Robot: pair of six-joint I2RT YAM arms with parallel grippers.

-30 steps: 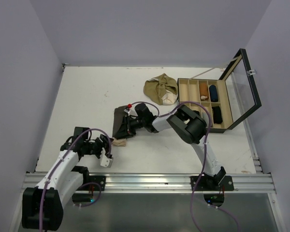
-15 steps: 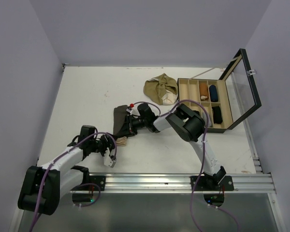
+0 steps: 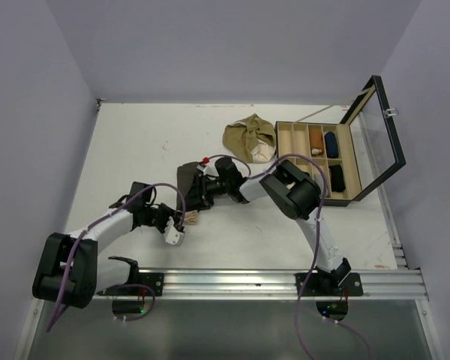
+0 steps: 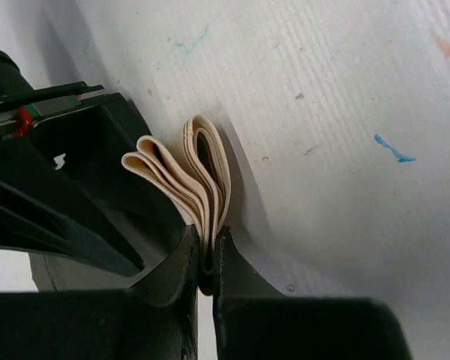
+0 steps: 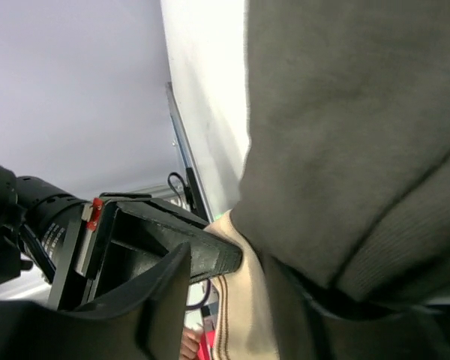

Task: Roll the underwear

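Between the two fingers of the left gripper, pressed tight together, sits the folded beige waistband of the dark brown underwear. Only the thin edge of the folds is caught. I think a hard tug could pull some layers out, and then the folds would flop open. The right gripper is very close, so the two could bump or pull the cloth against each other. The right gripper is spread, not squeezing, and dark cloth fills its view. The dark brown underwear lies on the table, its waistband end at the left gripper and its dark part up against the right gripper. The olive-tan underwear lies bunched farther back, well apart, just beside the open box.
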